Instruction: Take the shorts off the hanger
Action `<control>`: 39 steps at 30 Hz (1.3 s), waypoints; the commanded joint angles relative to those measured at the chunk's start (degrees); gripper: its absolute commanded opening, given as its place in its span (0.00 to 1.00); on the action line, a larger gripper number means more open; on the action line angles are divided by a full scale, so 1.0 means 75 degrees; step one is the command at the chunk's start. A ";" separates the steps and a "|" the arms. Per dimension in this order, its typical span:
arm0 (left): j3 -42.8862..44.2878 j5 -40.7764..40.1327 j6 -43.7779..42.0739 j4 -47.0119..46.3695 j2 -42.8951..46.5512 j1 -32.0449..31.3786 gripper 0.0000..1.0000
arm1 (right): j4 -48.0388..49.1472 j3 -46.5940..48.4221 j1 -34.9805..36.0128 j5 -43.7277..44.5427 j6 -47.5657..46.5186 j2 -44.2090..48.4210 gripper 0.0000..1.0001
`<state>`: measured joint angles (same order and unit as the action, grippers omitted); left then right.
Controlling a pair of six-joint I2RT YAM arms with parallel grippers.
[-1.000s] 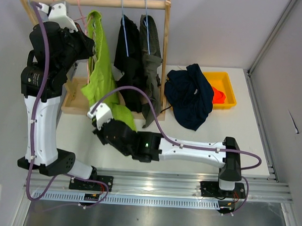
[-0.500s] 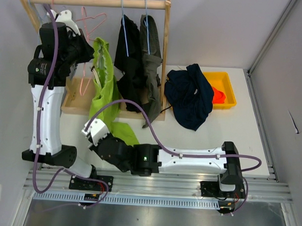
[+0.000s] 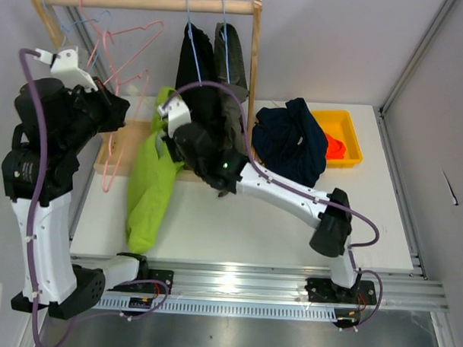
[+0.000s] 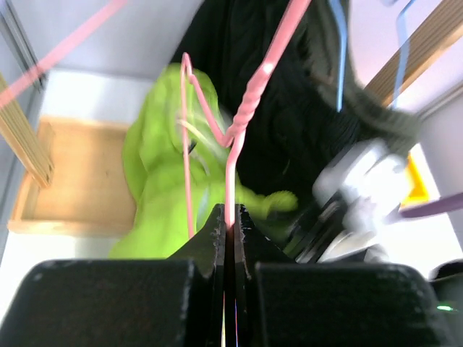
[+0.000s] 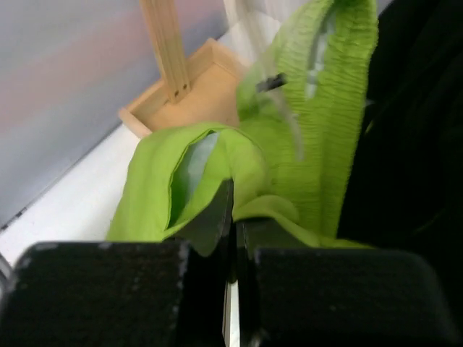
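White table (image 3: 237, 227), wood rack (image 3: 255, 68) at the back, left gripper (image 4: 230, 217) pinched tight on pink hanger (image 4: 249, 97), right gripper (image 5: 233, 195) clamped on lime shorts (image 3: 147, 201) drooping tableward just beside that hanger, black pair (image 3: 196, 66) and olive pair (image 3: 232, 59) up on the rail (image 3: 146, 1), navy heap (image 3: 289, 145) by yellow bin (image 3: 349, 124) holding orange pair (image 3: 335, 147).

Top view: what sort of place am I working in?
Probably a lab test cell, not a home: white table, grey panel walls, aluminium mounting rail, small wooden rack.
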<state>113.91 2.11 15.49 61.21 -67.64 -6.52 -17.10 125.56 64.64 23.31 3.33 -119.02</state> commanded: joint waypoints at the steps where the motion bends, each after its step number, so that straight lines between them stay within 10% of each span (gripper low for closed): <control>1: 0.0665 -0.0140 0.0033 -0.0649 0.0054 -0.0032 0.00 | 0.1160 -0.2542 0.0765 -0.0051 0.0398 0.1323 0.00; 7: 0.2085 -0.0399 0.0115 -0.0860 -0.0356 -0.0032 0.00 | 0.1941 -0.6387 0.2172 0.1600 0.1055 0.4112 0.00; 15: -0.0113 -0.0282 0.0267 -0.1879 -0.0030 -0.0033 0.00 | 0.0676 -0.6055 0.3686 0.4168 0.0085 0.6796 0.00; 39: -0.1934 -0.0046 -0.0002 -0.2853 0.0112 -0.0032 0.00 | -0.0427 0.1503 -0.4187 0.0126 -0.1932 0.3519 0.00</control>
<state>99.59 1.72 16.45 43.81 -66.63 -6.63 -23.97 129.49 37.34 27.73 -8.47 -90.52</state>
